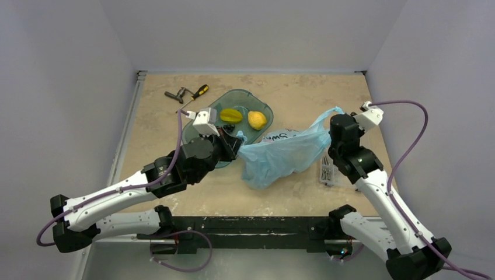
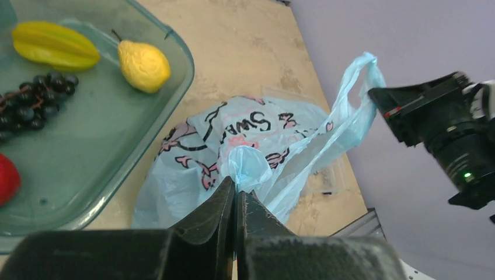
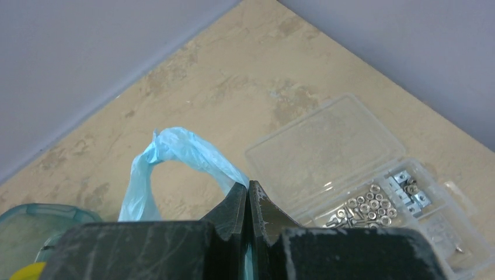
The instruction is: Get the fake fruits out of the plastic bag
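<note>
The light-blue plastic bag (image 1: 280, 153) lies in the middle of the table, stretched between both grippers, its black-and-pink print (image 2: 233, 131) facing up. My left gripper (image 2: 236, 185) is shut on a bunched handle at the bag's left end, next to the tray (image 1: 238, 142). My right gripper (image 3: 248, 185) is shut on the other handle loop (image 3: 175, 146), pulled up and right (image 1: 334, 119). The dull-green fruit and the yellow mango-like fruit are hidden; the bag bulges but I cannot see inside.
A teal tray (image 1: 265, 108) at the back holds a star fruit (image 1: 231, 115), a pear (image 1: 257, 119), black grapes (image 2: 35, 102) and a red fruit (image 2: 7, 178). A clear hardware box (image 1: 327, 169) lies right of the bag. A screwdriver (image 1: 198, 91) lies at the back left.
</note>
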Robot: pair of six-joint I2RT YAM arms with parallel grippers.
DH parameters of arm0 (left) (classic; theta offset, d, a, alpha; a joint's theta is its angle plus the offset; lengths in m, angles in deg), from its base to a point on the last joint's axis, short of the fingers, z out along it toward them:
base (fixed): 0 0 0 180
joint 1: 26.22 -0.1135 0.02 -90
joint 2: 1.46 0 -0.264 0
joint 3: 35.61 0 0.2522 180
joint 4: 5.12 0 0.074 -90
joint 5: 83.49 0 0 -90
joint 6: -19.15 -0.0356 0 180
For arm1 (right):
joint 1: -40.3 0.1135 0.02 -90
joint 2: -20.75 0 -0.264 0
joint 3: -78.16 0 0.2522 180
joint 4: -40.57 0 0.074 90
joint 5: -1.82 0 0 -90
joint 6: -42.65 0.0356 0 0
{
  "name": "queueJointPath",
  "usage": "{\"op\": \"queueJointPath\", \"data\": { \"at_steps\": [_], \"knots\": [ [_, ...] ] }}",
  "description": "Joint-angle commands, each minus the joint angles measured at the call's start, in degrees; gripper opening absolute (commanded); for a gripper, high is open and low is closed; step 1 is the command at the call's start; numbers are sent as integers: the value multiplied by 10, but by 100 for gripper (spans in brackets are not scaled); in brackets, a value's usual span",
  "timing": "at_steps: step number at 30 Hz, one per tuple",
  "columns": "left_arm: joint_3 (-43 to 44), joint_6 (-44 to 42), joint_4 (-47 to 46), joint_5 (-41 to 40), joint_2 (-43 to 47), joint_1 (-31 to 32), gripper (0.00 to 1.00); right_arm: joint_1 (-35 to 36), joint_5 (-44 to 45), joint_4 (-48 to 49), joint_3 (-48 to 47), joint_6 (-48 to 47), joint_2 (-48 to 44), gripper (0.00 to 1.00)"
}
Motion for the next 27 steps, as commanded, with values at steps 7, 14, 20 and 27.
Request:
{"op": "queueJointPath", "data": {
  "at_steps": [7, 14, 20, 27],
  "knots": [
    [-48, 113, -1, 44, 51, -2, 0, -58, -93, 105, -156, -188, 77, 0],
    [68, 115, 42, 107, -47, -2, 0, -58, -197, -88, -374, -232, 262, 6],
    [59, 163, 14, 111, -78, -1, 0, -56, -224, -239, -393, -183, 247, 77],
    [57, 164, 4, 118, -90, -2, 0, -55, -340, -275, -346, -137, 125, 99]
  ]
}}
